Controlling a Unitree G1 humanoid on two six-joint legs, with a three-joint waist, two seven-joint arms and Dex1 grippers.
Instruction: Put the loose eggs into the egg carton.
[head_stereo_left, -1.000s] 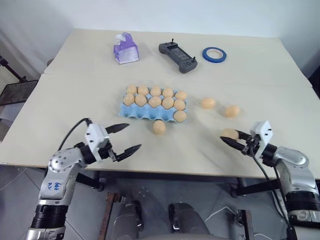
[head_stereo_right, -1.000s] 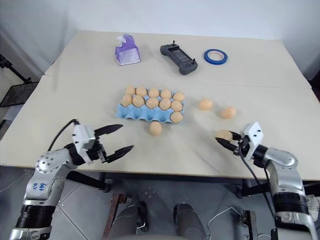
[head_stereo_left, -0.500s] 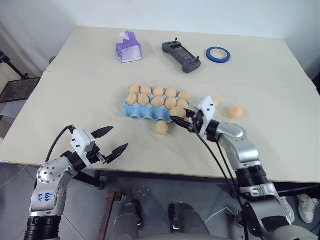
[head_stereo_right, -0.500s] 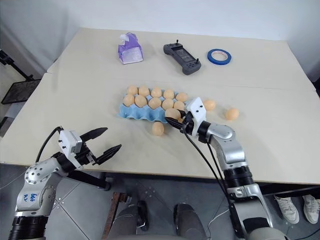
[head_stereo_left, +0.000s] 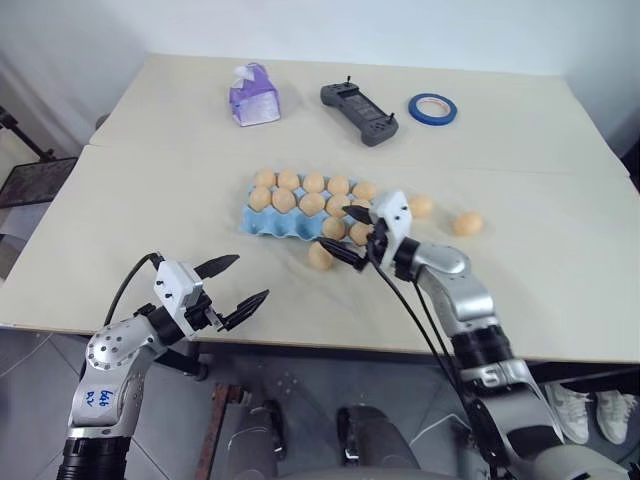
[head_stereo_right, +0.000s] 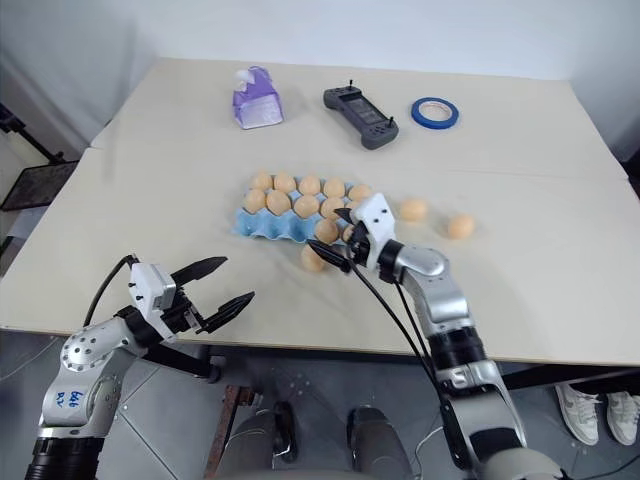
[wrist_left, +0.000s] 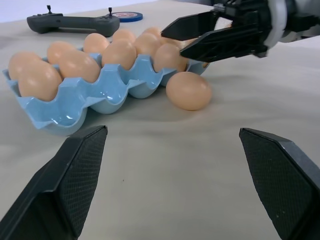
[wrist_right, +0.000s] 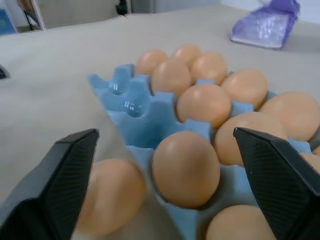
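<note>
A light blue moulded egg carton (head_stereo_left: 262, 224) is lying flat near the middle of the bench, its far and middle rows holding tan-brown eggs. Two more eggs are sitting in near-row cups. One loose egg (head_stereo_left: 320, 256) is resting on the bench, touching the carton's near edge. Two more loose eggs (head_stereo_left: 420, 205) (head_stereo_left: 466, 223) are lying to the carton's right.
</note>
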